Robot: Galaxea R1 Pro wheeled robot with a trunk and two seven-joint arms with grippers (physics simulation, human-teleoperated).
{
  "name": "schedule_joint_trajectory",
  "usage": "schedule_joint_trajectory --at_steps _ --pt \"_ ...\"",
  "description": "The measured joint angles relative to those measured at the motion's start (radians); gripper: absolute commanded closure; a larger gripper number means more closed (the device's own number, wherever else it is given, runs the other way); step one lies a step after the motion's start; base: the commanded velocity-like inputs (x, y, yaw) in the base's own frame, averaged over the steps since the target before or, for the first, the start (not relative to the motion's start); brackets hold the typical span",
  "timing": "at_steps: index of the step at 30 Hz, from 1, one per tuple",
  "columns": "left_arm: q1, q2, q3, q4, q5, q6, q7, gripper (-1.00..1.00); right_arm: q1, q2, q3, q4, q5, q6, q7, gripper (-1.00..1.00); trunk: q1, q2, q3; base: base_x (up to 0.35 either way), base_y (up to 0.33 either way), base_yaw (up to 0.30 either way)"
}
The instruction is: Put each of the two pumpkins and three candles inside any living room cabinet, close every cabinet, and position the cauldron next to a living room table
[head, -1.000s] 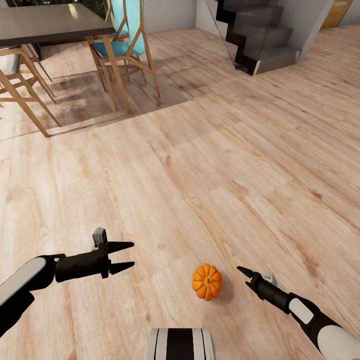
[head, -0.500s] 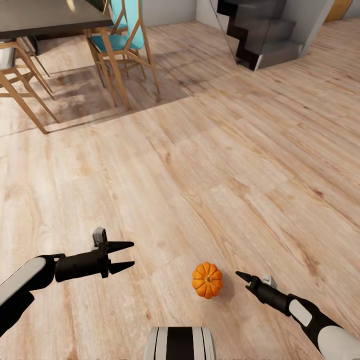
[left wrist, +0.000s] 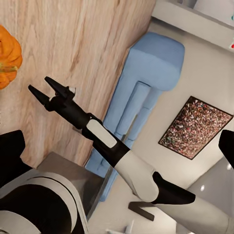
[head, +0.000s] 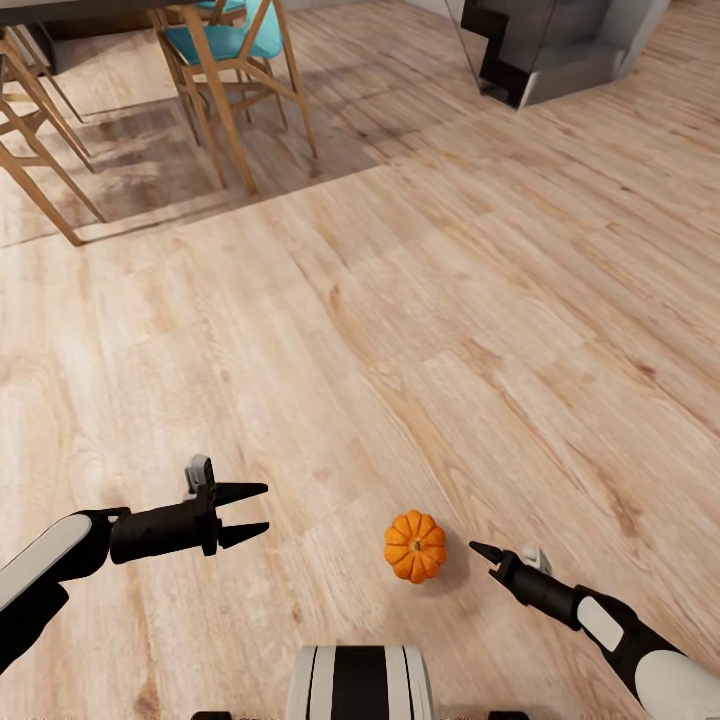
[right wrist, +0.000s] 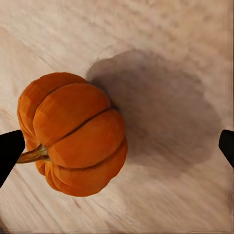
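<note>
Sitting upright on the wooden floor (head: pixel 420 300), the pumpkin (head: pixel 415 546) lies close in front of the robot's base, just beside the right gripper (head: pixel 481 551) and well apart from the left gripper (head: pixel 262 509). The right wrist view looks down on the pumpkin (right wrist: pixel 73 131), stem to one side, with the two dark fingertips (right wrist: pixel 9 148) spread far apart at the frame's edges: that claw is wide open and empty, not yet around the fruit. The left gripper hovers over bare boards with its fingers parted and nothing between them. Small, round and ribbed, the pumpkin is probably light and rigid, but its smooth curved skin may roll or squirt out of a pinch. Closing across the widest part of the body, fingers seated in opposite grooves, looks safer than taking the thin stem
</note>
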Motion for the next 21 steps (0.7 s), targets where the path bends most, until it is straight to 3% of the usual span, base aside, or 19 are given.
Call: schedule_joint_trajectory --at_steps 7,21 --pt "0.0 0.0 0.0 0.0 0.0 0.0 0.0 -1.0 0.0 0.0 0.038 0.0 0.02 0.022 0.012 -1.0 0.003 -0.002 -0.027 0.0 0.0 0.0" --pt "0.0 0.0 0.0 0.0 0.001 0.0 0.0 -1.0 0.0 0.002 0.042 0.001 0.02 0.028 0.019 -1.0 0.008 -0.004 -0.074 0.0 0.0 0.0"
